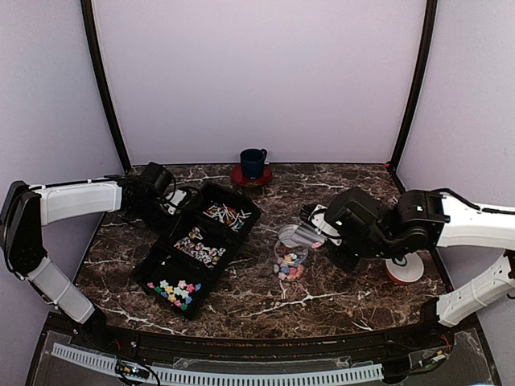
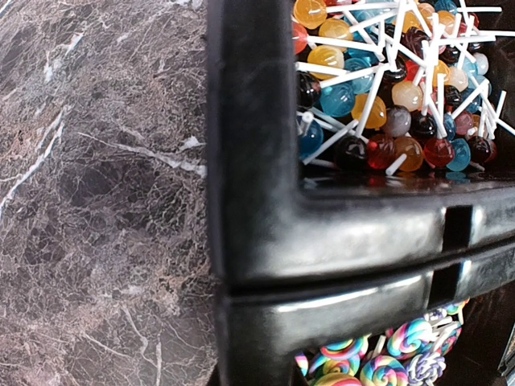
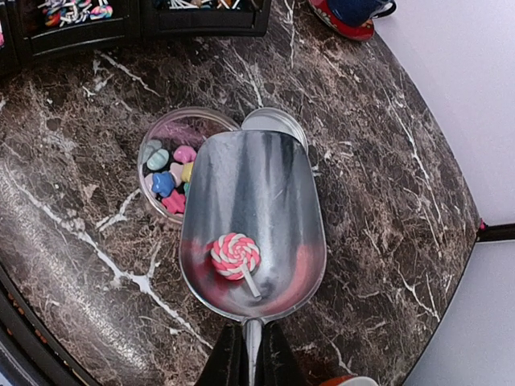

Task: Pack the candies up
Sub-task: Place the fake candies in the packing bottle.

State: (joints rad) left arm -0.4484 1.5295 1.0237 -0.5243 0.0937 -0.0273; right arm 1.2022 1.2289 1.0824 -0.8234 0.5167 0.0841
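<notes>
Right now my right gripper [image 3: 248, 354] is clamped narrow on the handle of the metal scoop [image 3: 253, 201]. One pink-and-white swirl lollipop [image 3: 235, 256] lies deep in the scoop, at the handle end. The clear jar [image 3: 185, 121] stands on the marble table [image 3: 378, 201], partly under the scoop's left side, with a shallow layer of pastel candies [image 3: 165, 181] in its bottom.

I read this step as the pour. The scoop's front lip looks to sit over the jar's far right rim rather than its middle. I'd bring the lip over the centre of the mouth first, then tip slowly. The lollipop is far back, so it will need a steep tilt to slide. Its stick may snag on the rim or flip it out onto the table, so I'd keep the lip low and close to the mouth.

My left gripper [image 1: 161, 201] is at the left side of the black tray [image 2: 249, 161]. Its fingers don't show in its own camera. It is closed, but I cannot tell whether it pinches the tray wall. The tray holds round lollipops [image 2: 386, 104], more swirl ones [image 2: 378, 362] and star candies [image 1: 177, 288], well clear of the pour.

A blue mug [image 1: 253, 162] on a red saucer [image 1: 251, 178] stands at the back. A white and orange disc [image 1: 405, 270] lies under the right arm. Neither blocks the tilt.
</notes>
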